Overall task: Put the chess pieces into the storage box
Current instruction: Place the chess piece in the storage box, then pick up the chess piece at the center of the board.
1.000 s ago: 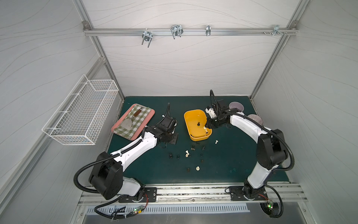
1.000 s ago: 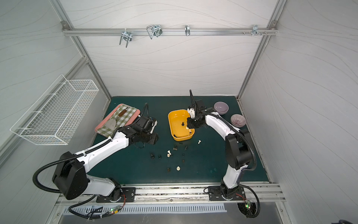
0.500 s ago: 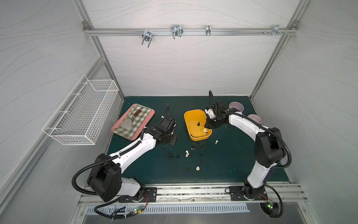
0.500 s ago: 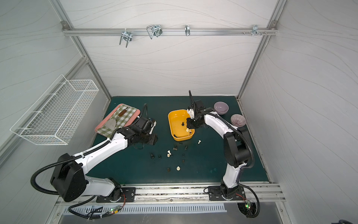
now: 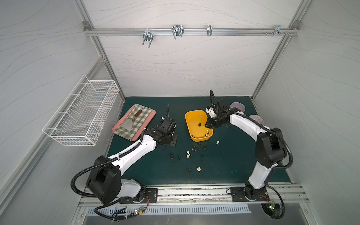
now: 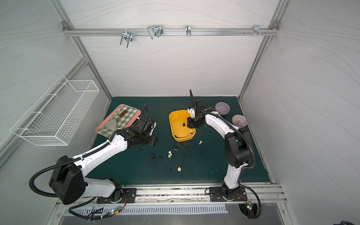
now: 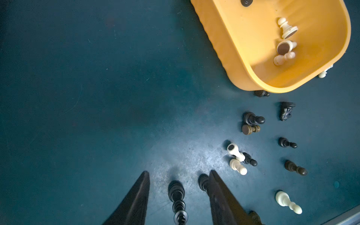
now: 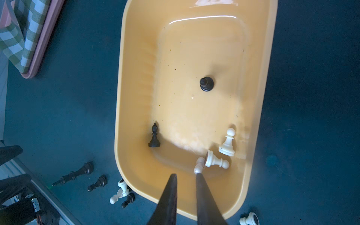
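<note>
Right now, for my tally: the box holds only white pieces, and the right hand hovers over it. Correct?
No. The box also holds two black pieces, a pawn and a bishop, beside the white ones; the right wrist view shows it. The right hand does hover over it.

- In a top view, you see the yellow storage box (image 5: 200, 138) near the middle of the green mat (image 5: 224, 167), with a dark chess piece (image 5: 199, 124) at its centre and a cream piece (image 5: 208, 133) in its four o'clock corner.
- The right gripper (image 5: 208, 125) hangs over the box's three o'clock rim.
- Loose chess pieces (image 5: 188, 153) dot the mat at the box's six o'clock.
- The left gripper (image 5: 172, 140) is low at the box's eight o'clock, beside the pink tray (image 5: 153, 112).
- Two bowls (image 5: 237, 106) stand between two and three o'clock.
</note>
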`<control>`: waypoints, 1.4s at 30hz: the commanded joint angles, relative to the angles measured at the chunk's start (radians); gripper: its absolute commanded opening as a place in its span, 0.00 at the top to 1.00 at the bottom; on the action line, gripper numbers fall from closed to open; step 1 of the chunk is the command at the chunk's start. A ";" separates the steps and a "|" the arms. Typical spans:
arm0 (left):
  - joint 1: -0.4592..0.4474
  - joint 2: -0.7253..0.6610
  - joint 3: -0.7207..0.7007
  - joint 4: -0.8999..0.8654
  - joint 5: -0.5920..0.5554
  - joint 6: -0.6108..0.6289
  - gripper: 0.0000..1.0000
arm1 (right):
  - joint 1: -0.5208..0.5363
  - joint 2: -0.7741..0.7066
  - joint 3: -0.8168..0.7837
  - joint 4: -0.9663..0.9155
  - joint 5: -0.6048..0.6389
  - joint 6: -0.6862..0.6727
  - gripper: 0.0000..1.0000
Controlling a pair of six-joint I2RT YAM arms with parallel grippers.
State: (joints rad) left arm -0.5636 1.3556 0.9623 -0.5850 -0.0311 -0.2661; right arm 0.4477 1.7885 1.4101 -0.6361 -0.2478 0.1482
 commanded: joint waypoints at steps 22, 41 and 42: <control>0.004 -0.062 -0.049 -0.121 -0.040 -0.089 0.48 | 0.023 -0.236 -0.139 -0.022 -0.001 -0.019 0.77; -0.042 -0.099 -0.144 -0.143 -0.037 -0.170 0.44 | -0.020 -0.354 -0.286 -0.036 -0.015 -0.011 0.76; -0.045 -0.103 -0.152 -0.138 -0.032 -0.174 0.44 | -0.020 -0.357 -0.290 -0.035 -0.016 -0.007 0.76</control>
State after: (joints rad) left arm -0.5980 1.2816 0.8200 -0.7181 -0.0532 -0.4049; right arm 0.4328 1.4570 1.1278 -0.6453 -0.2485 0.1459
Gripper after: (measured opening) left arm 0.556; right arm 0.237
